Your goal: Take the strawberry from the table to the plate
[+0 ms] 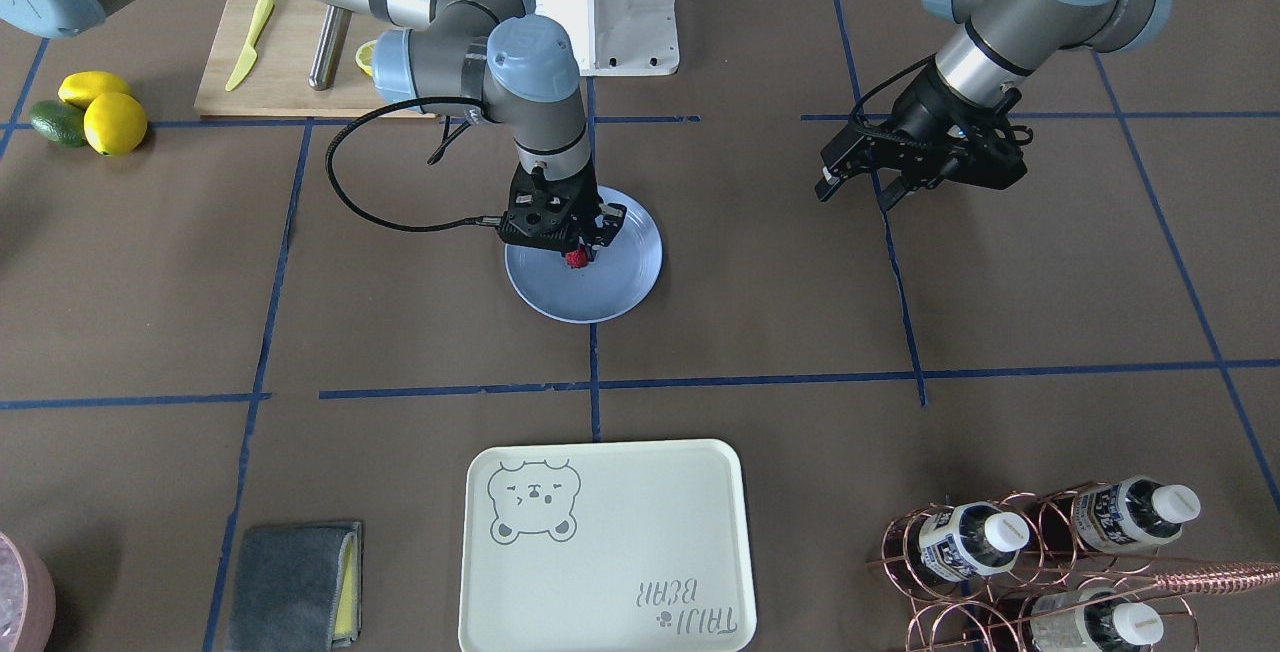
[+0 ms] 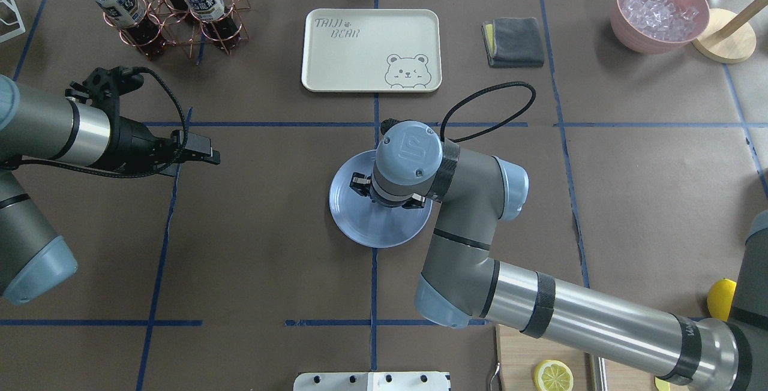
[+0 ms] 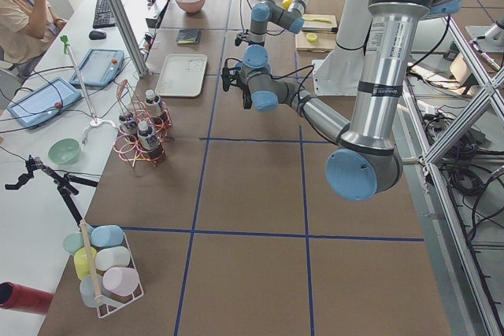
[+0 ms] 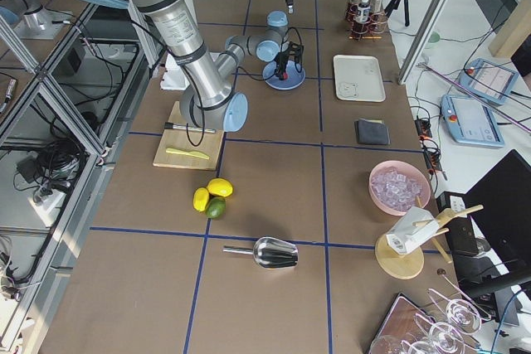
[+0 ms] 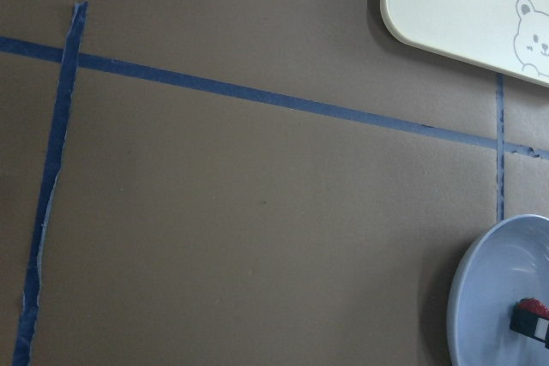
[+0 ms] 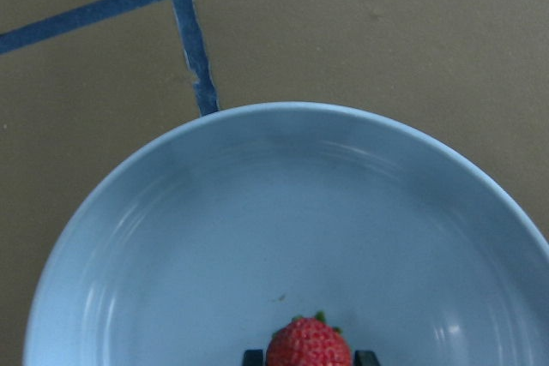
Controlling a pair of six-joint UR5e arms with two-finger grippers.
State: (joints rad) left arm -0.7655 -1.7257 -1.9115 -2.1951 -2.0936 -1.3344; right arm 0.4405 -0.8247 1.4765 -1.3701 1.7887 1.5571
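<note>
Count: 1 strawberry [image 6: 308,345], 1 plate [image 1: 600,300], both on the table [image 1: 400,332]; 2 arms. Right gripper [image 1: 577,252] points straight down over the plate's middle, fingers opening around the strawberry; unclear whether the berry touches the plate surface. Left gripper [image 1: 858,189] hangs tilted above the table, well apart from the plate, jaws parted, holding nothing.

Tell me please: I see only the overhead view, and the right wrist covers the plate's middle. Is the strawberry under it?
Observer: Yes. The front view shows the strawberry between the right jaws, over the plate.
Operator: Do the jaws hold it?
Observer: The right wrist view shows a jaw tip close on each side of it.
Operator: Is it near the rim?
Observer: No, the front view puts it near the plate's middle.
</note>
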